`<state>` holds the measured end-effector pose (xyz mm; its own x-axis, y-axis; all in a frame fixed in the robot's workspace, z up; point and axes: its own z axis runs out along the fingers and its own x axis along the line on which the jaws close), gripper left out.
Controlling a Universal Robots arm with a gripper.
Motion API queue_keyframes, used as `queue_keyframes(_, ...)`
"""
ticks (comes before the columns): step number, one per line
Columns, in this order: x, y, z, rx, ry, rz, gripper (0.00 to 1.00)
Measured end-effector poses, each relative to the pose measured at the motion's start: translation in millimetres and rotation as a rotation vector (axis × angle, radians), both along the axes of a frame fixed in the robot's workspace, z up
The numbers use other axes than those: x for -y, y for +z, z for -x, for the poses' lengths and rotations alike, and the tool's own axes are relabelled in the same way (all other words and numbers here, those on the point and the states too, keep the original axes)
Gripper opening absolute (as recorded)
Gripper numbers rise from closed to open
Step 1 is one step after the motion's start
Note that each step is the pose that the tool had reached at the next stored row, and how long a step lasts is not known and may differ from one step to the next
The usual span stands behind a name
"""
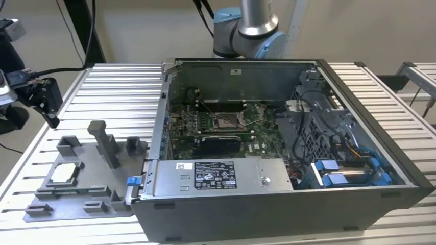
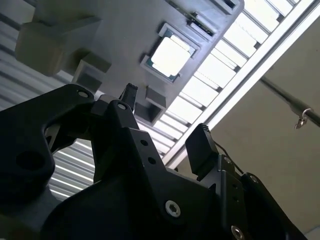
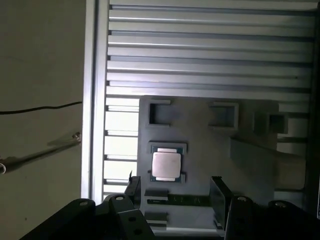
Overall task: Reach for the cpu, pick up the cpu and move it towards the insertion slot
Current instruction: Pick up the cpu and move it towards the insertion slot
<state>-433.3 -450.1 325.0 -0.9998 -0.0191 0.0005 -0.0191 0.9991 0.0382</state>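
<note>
Exterior view is showing the cpu [image 1: 63, 173] lying in its grey fixture [image 1: 81, 201] on the desk [image 1: 116, 87], beside the computer case [image 1: 272, 204]. The gripper [image 1: 46, 104] is hanging apart from it, so I am judging the reach partway done and the pick-up not yet made. This view is also giving the insertion slot [image 1: 226, 121] inside the case, well apart from the cpu. Both wrist views are adding the jaws standing open and empty, the cpu lying beyond their gap.
</note>
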Motion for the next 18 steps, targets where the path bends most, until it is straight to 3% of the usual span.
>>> queue_keyframes(18,-5.2,-18.5,0.0,-0.0001,0.0,0.0,1.0)
